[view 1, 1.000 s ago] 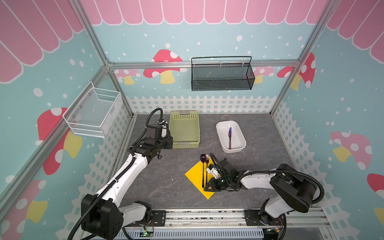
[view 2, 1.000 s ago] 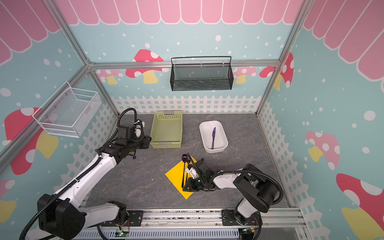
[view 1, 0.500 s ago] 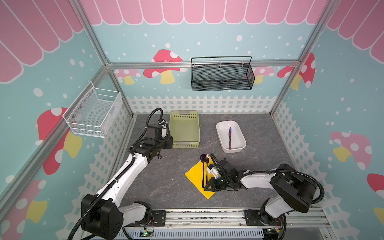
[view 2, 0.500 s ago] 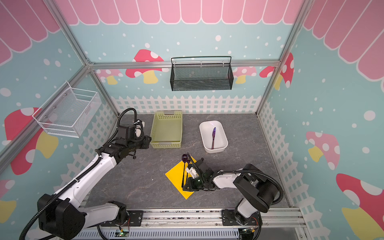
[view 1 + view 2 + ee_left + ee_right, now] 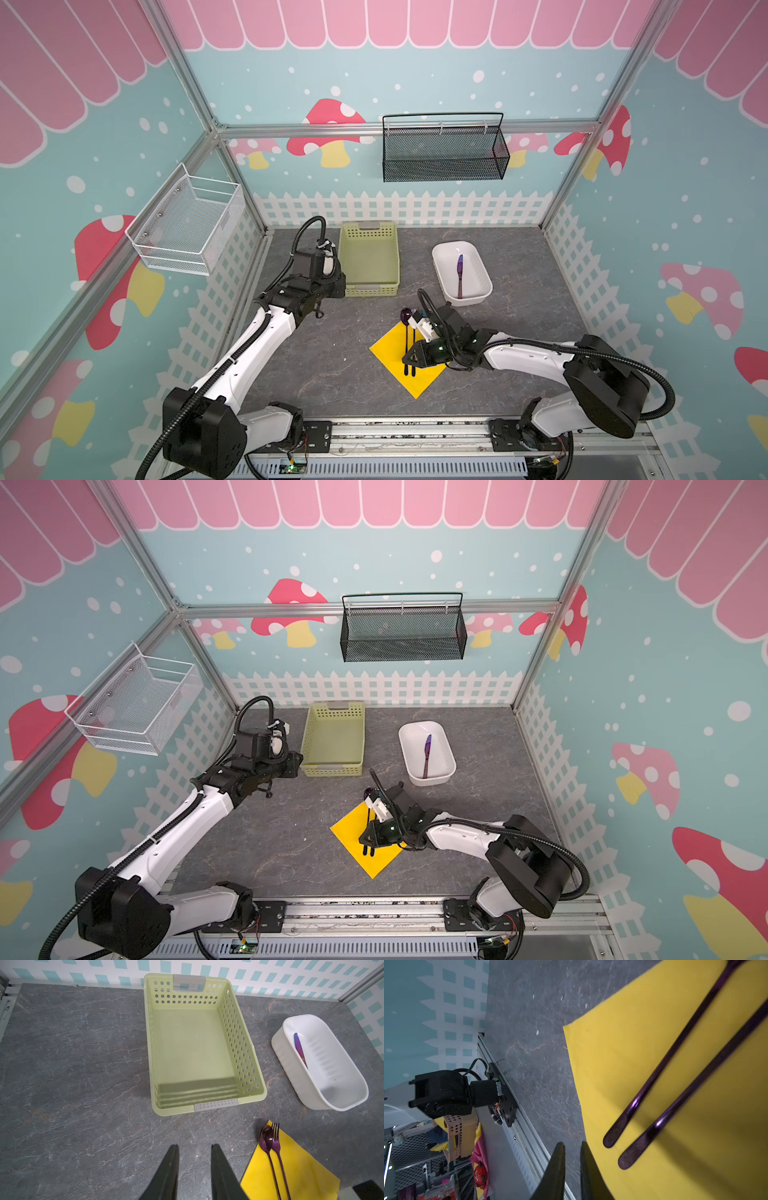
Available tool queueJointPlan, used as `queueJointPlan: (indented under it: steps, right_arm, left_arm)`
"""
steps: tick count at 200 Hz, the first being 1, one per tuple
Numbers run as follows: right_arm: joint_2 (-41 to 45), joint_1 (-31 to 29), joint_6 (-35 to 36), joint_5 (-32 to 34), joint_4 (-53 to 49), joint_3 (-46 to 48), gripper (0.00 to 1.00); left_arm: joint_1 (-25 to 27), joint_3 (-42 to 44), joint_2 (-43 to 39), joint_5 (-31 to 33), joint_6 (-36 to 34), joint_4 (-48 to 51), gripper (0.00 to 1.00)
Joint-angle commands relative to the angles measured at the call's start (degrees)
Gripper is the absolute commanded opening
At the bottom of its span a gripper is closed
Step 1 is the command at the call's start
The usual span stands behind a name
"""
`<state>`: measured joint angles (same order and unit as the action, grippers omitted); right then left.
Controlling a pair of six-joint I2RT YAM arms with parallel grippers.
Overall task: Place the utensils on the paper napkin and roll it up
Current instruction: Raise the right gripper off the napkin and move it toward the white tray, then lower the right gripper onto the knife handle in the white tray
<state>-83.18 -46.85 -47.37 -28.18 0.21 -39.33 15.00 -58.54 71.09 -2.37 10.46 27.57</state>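
Note:
The yellow paper napkin (image 5: 388,353) (image 5: 347,833) (image 5: 301,1167) lies flat on the grey table. On it, side by side, rest a spoon (image 5: 266,1138) and a fork (image 5: 276,1144) with purple heads and thin dark handles (image 5: 654,1076). A purple-blue knife (image 5: 459,270) (image 5: 300,1049) lies in the white tub (image 5: 484,286). My right gripper (image 5: 405,358) (image 5: 572,1144) hovers low at the napkin's edge beside the handle ends, its jaws a narrow gap apart and empty. Near the green basket's front corner, my left gripper (image 5: 340,286) (image 5: 194,1145) is open and empty.
The pale green perforated basket (image 5: 370,226) (image 5: 149,1043) stands empty at the back. The white tub (image 5: 278,1047) sits to its right. A black mesh basket (image 5: 442,162) and a white wire basket (image 5: 187,224) hang on the walls. A metal rail (image 5: 415,432) runs along the front.

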Motion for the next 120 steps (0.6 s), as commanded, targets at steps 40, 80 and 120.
queueJointPlan:
  steps: [40,80,120]
  right_arm:
    - [-0.6,6.3,9.7,13.9,-20.7,-14.1,0.18]
    - [-3.5,15.4,16.6,18.9,-30.0,-24.8,0.19]
    - [-10.9,22.7,20.6,24.4,-37.1,-34.6,0.20]
  left_arm:
    - [-0.4,-1.5,0.2,-0.4,-0.2,0.2,0.29]
    - [-0.4,-1.6,0.4,-0.6,-0.2,0.1,0.29]
    - [-0.3,-1.4,0.4,-0.2,-0.3,0.2,0.29]
